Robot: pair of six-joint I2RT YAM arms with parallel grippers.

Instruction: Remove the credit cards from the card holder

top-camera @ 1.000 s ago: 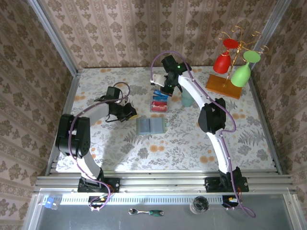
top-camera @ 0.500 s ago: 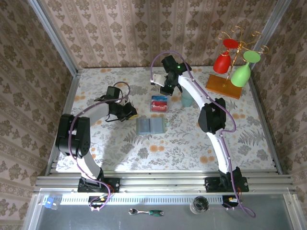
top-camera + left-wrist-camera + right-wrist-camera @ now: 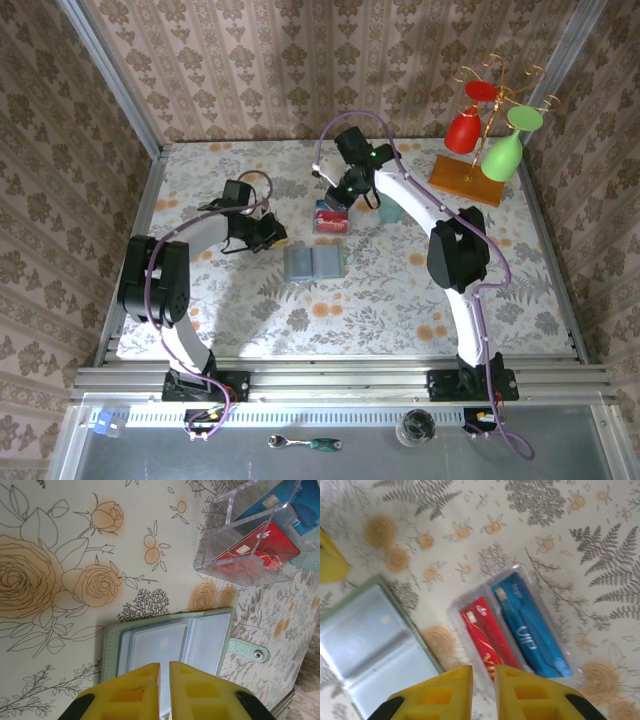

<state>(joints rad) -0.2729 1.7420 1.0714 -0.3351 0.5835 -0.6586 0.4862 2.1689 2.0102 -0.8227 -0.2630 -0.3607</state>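
Observation:
The card holder (image 3: 314,263) lies open and flat on the flowered table, its clear sleeves (image 3: 165,642) facing up. Behind it stands a clear box (image 3: 331,220) with two credit cards in it, one red (image 3: 482,632) and one blue (image 3: 527,630). My right gripper (image 3: 337,196) hovers just over the box's far end; in its wrist view the yellow jaws (image 3: 483,669) stand a little apart with nothing between them. My left gripper (image 3: 270,236) is at the holder's left side. Its jaws (image 3: 164,665) show a thin slit and hold nothing.
A pale teal cup (image 3: 389,210) stands right of the box. At the back right, an orange rack (image 3: 466,178) carries red and green glasses. The holder's snap strap (image 3: 250,652) sticks out from one side.
My right gripper's jaws have parted a little over the clear box and the right arm has shifted slightly. The left arm and the card holder have not moved.

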